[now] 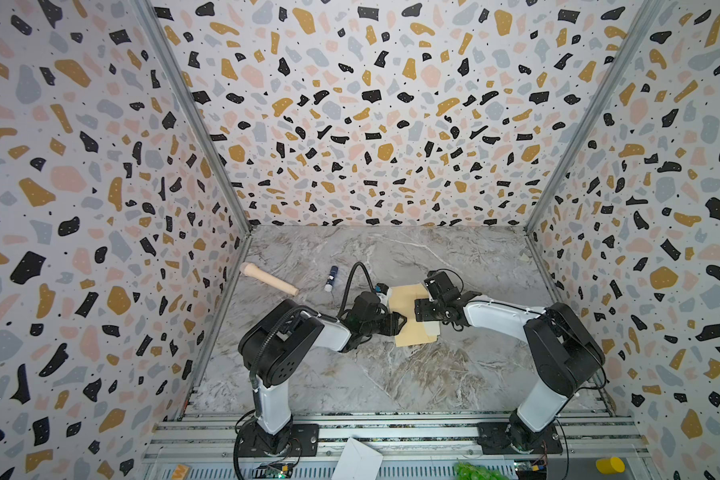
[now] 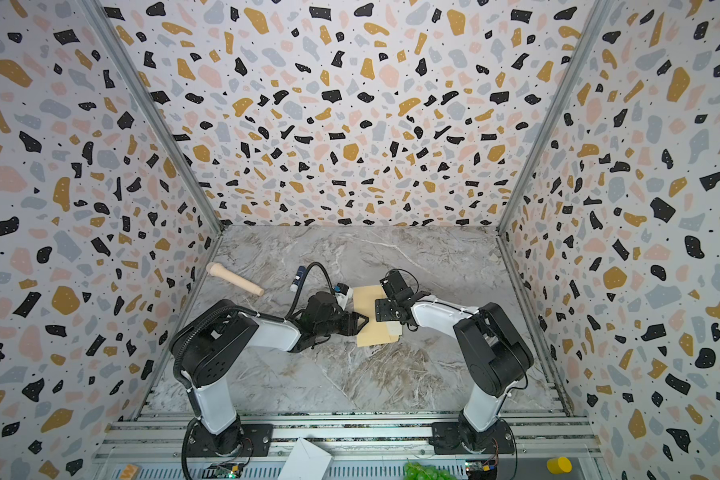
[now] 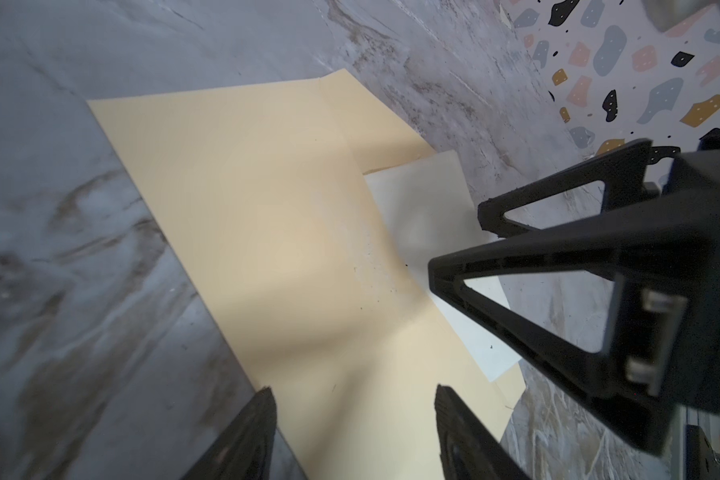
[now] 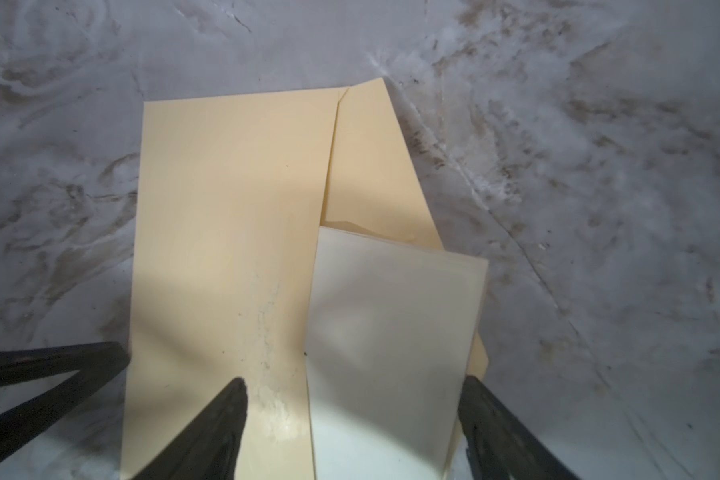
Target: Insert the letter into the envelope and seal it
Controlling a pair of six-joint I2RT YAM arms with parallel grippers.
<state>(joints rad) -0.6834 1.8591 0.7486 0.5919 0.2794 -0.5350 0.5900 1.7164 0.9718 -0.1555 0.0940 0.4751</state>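
Mid-table on the grey marbled tabletop [image 1: 391, 257], we've got the tan kraft-paper envelope [image 1: 410, 332] lying flat, seen again in a top view [image 2: 371, 336]. And look at that: the pale cream paper letter [image 4: 391, 332] is tucked partway inside, its outer end poking out of the envelope's open side over the flap [image 4: 375, 166]. A sliver of it shows from above [image 1: 433, 328].

Left gripper [image 3: 353, 390] sits low over the envelope's near edge, jaws spread apart, gripping nothing. Right gripper [image 4: 354, 381] comes in from the opposite side, jaws wide, one finger over the envelope, the other by the letter's outer edge. Nothing is pinched. From the left wrist view its tips [image 3: 456, 237] are right at the letter; whether they touch it, I can't tell.

Off to the left, well apart, lie a pale wooden handle [image 1: 267, 280] and a blue-and-white glue stick [image 1: 332, 278].
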